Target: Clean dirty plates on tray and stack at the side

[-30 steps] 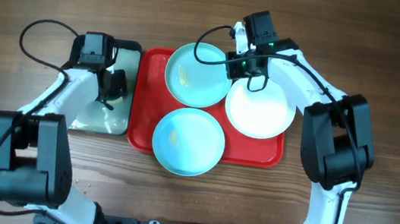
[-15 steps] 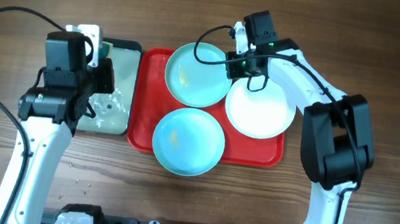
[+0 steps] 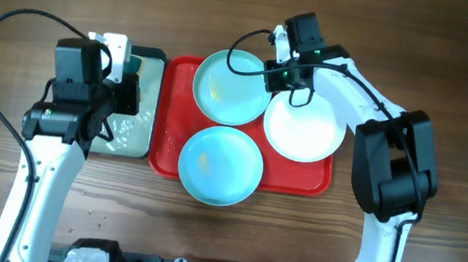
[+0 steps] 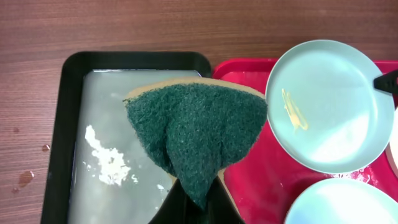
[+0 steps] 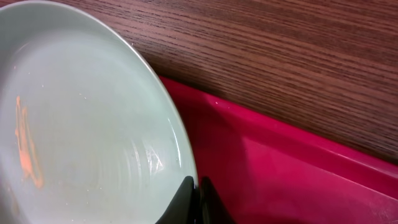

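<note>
Plates are all sitting on the red tray (image 3: 161, 153) as I am watching: my right gripper (image 5: 198, 194) is pinching the rim of the far aqua plate (image 3: 230, 86), which is showing a yellowish smear, with the near aqua plate (image 3: 221, 165) and white plate (image 3: 304, 129) lying beside it. My left gripper (image 4: 198, 210) is clenching a green sponge (image 4: 193, 130) above the black tray (image 4: 59, 124) of soapy water.

The light is bright and even and falls from above, so shadows on the counter (image 3: 458, 51) are soft and faint. Overhead, the white plate (image 3: 304, 129) is nearly blown out. In the left wrist view a pale sheen lies on the aqua plate (image 4: 326, 106) and on the water in the black tray (image 4: 64, 124). The right wrist view shows sharp wood grain.
</note>
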